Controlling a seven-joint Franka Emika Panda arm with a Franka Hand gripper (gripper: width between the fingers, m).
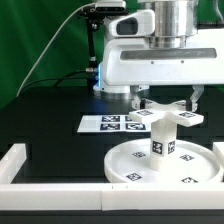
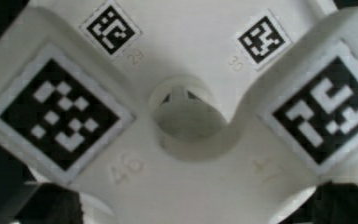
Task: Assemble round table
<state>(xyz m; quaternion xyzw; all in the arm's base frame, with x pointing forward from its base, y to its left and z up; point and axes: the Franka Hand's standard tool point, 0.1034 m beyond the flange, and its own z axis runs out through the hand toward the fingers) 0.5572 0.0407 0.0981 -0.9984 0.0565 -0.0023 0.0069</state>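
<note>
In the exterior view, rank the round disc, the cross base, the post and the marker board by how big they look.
1. Round disc, clearly the largest.
2. and 3. Marker board and cross base: they look about alike. The board lies farther back and partly hidden, so I will not rank them.
4. Post, the smallest showing.

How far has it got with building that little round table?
Done, it seems: the post stands upright on the round disc. In hand: the end effector is at the cross base atop the post; its grip isn't clear. Left: probably fixing that base firmly, since whether it's seated isn't visible.
</note>
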